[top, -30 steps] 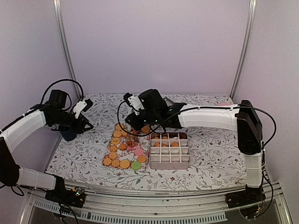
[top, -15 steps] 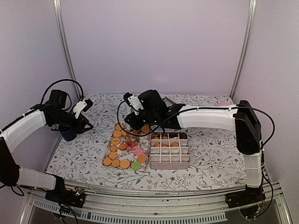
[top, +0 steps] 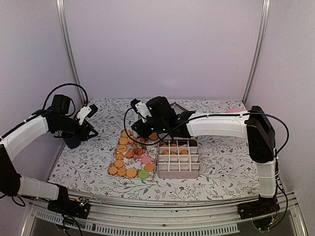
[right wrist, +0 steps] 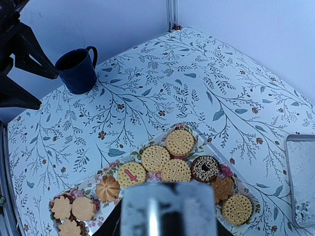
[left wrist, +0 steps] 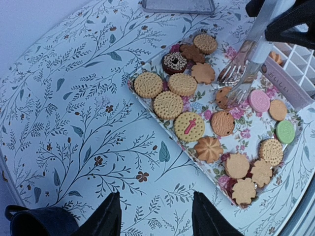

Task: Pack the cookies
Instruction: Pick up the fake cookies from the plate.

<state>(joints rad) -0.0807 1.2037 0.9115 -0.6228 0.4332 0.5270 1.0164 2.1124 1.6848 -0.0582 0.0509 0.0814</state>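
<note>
Several cookies lie on a flowered tray, mostly golden, with a pink, a green and a chocolate one. More cookies fill the far cells of the divided box. My right gripper is shut on silver tongs, whose tips hang over the tray's far end, just above a brown cookie. In the right wrist view the tongs are a blur. My left gripper is open and empty, over the cloth left of the tray.
A dark blue mug stands at the far left, close under my left arm. A metal lid lies behind the tray. A pink plate shows at the back right. The flowered cloth covers the table.
My right gripper and the tongs have shifted slightly over the far end of the tray. The left arm has not moved.
</note>
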